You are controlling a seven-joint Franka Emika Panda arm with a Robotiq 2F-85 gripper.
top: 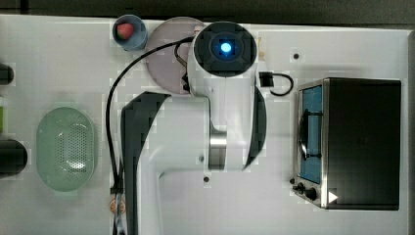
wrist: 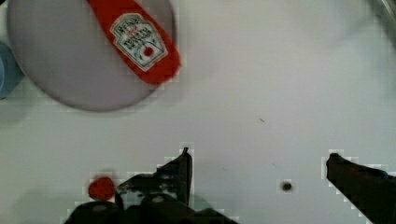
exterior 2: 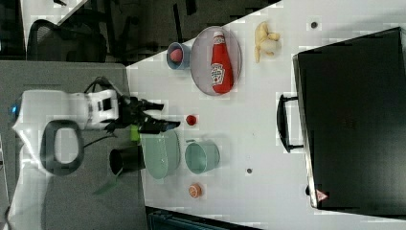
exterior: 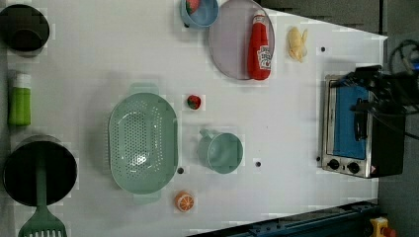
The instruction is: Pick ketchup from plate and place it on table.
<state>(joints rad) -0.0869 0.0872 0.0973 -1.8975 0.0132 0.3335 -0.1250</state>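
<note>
The ketchup (exterior: 260,47) is a red squeeze bottle with a white label, lying flat on the greyish-mauve plate (exterior: 230,49) near the table's far edge. In the right view the ketchup (exterior 2: 220,63) rests on the right half of the plate (exterior 2: 200,62). My gripper (exterior 2: 167,115) hangs open above the white table (exterior: 296,123), just short of the plate. In the wrist view the ketchup (wrist: 140,42) lies on the plate (wrist: 60,65), away from my open gripper (wrist: 259,161), whose fingers hold nothing. In the top view my arm covers part of the plate (top: 164,58).
A blue cup (exterior: 200,11) with a strawberry stands beside the plate. A loose strawberry (exterior: 193,102), a green perforated basket (exterior: 142,143), a green mug (exterior: 222,152) and an orange slice (exterior: 184,201) occupy the middle. A toaster oven (exterior: 353,131) and a yellow item (exterior: 297,43) sit at the left view's right.
</note>
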